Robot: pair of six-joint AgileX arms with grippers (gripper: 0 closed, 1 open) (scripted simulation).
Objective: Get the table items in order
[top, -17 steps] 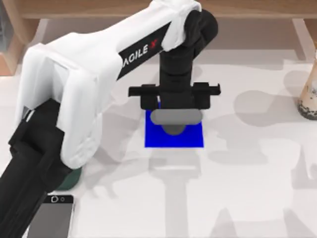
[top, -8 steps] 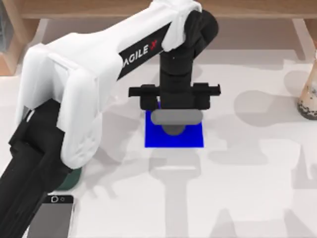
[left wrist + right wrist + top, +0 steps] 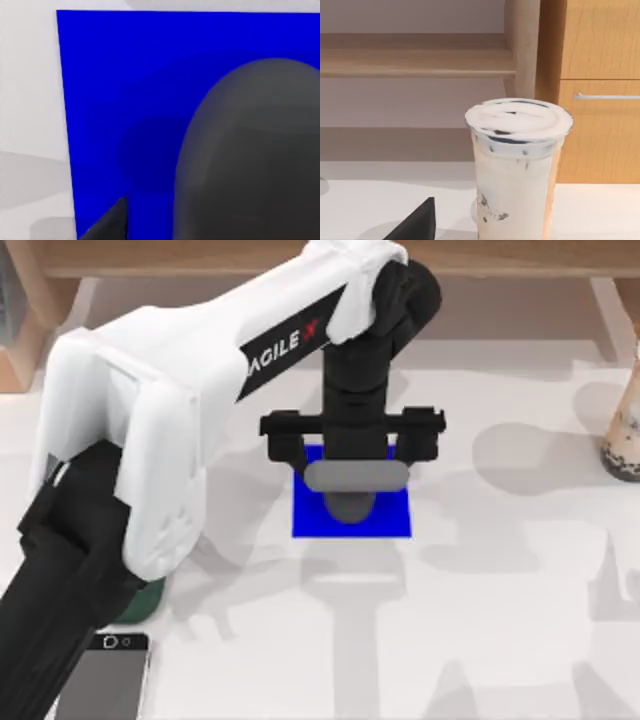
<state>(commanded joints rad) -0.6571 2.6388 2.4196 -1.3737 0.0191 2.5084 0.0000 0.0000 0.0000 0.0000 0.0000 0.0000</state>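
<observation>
The dark grey mouse (image 3: 348, 506) lies on a blue mat (image 3: 392, 521) in the middle of the white table (image 3: 500, 620). My left gripper (image 3: 352, 445) hangs straight above it, open. In the left wrist view the mouse (image 3: 250, 160) rests on the mat (image 3: 125, 75), and one fingertip (image 3: 111, 224) stands clear of its side. The smartphone (image 3: 105, 682) lies at the front left, partly under my left arm. The milk-tea cup (image 3: 622, 445) stands upright at the right edge. My right gripper is close in front of the cup (image 3: 517, 165), with one fingertip (image 3: 417, 222) off to the side.
A dark green round thing (image 3: 150, 602) peeks out from under my left arm near the phone. Wooden shelving (image 3: 420, 60) and a cabinet with a handle (image 3: 605, 96) rise behind the cup. Wooden furniture lines the table's far edge (image 3: 200, 260).
The left gripper's fingers have spread a little. A strip of blue mat now shows behind the mouse. The mouse stays on the mat.
</observation>
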